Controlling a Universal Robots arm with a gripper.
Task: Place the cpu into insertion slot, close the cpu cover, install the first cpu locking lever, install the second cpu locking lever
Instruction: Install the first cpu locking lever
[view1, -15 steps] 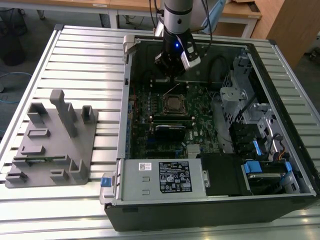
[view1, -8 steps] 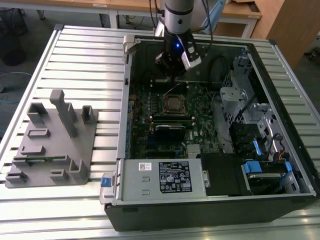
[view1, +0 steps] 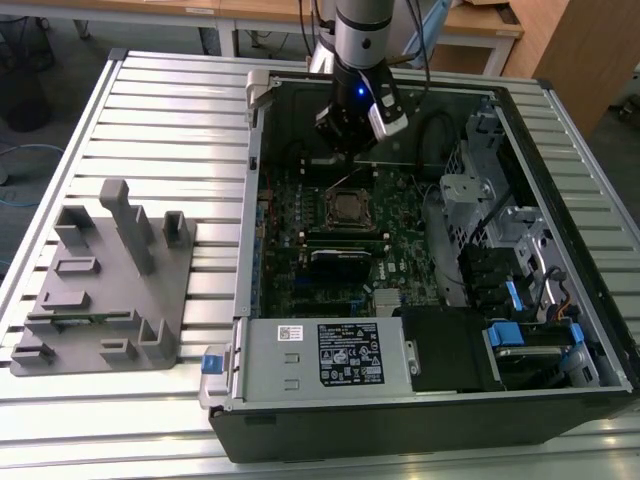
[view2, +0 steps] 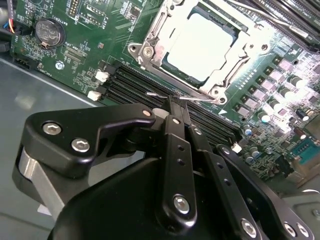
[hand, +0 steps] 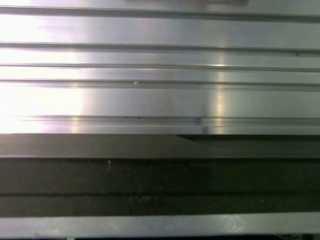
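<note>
**Pincer (view1: 345, 152) hangs over the insertion slot (view1: 347, 207)**

The exterior view shows the slot from far off. The second wrist view shows more: the cpu (view2: 200, 42) lies inside, the cpu cover (view2: 227, 70) is down on it, and the pincer fingers (view2: 172, 130) are squeezed narrow, holding nothing.

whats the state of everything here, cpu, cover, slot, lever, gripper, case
cpu, seated in the slot, top bare through the cover's cut-out
cpu cover, closed down over the cpu
insertion slot, filled
locking lever, along the socket edge at the gripper's tip; latched or not, cannot tell
gripper, shut, low beside the socket
computer case, open, board exposed
</note>
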